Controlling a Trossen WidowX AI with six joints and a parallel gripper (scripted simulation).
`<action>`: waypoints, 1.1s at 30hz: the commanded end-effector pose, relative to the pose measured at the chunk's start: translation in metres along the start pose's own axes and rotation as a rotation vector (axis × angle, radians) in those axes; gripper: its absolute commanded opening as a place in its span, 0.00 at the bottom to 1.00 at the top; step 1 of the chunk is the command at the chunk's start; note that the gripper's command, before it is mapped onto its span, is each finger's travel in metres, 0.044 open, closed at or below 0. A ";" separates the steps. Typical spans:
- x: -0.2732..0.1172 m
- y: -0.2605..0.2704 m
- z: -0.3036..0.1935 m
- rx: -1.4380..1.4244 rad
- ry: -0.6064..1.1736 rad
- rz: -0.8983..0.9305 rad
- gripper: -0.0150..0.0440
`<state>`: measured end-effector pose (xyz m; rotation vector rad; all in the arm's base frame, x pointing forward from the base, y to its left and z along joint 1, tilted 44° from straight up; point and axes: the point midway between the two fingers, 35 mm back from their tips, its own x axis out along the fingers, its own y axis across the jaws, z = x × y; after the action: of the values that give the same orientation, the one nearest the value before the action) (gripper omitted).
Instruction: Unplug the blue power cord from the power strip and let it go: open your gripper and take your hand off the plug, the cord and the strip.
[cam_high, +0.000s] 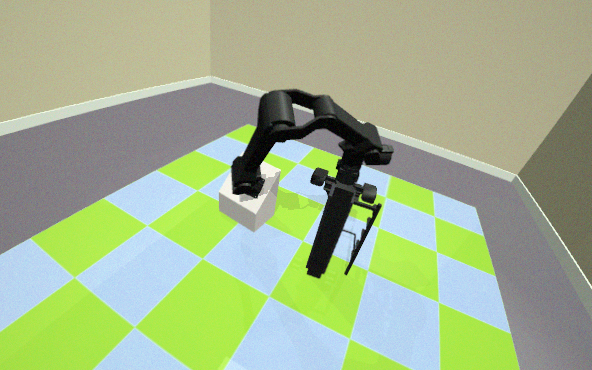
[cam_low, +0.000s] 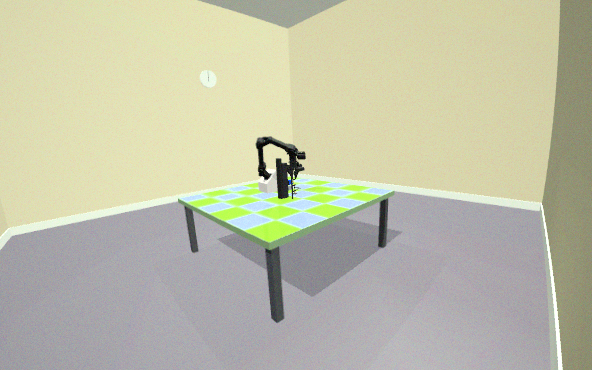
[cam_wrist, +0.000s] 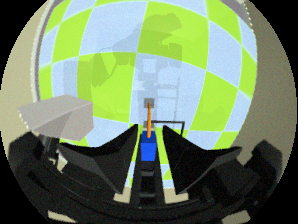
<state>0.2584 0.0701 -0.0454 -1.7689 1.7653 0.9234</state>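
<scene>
Over the green-and-blue checkered counter (cam_high: 190, 320), your black two-fingered claw (cam_wrist: 149, 163) stood part-open straddling the small blue plug (cam_wrist: 148, 149), seated in the tall black upright power strip (cam_high: 331, 225), so I judge you were reaching to grip, with closing and pulling due next.

You see a glossy checkered surface (cam_high: 200, 320), faintly mirroring the matt black arm (cam_high: 300, 125). The white base block (cam_high: 250, 207) looks like smooth plastic, perhaps.
</scene>
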 end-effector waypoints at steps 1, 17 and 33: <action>0.001 0.002 -0.001 -0.025 0.018 0.003 0.53; 0.001 0.000 -0.019 -0.025 0.018 0.003 0.53; 0.001 0.001 -0.041 -0.025 0.020 0.004 0.53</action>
<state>0.2633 0.0417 -0.0215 -1.7886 1.7780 0.9330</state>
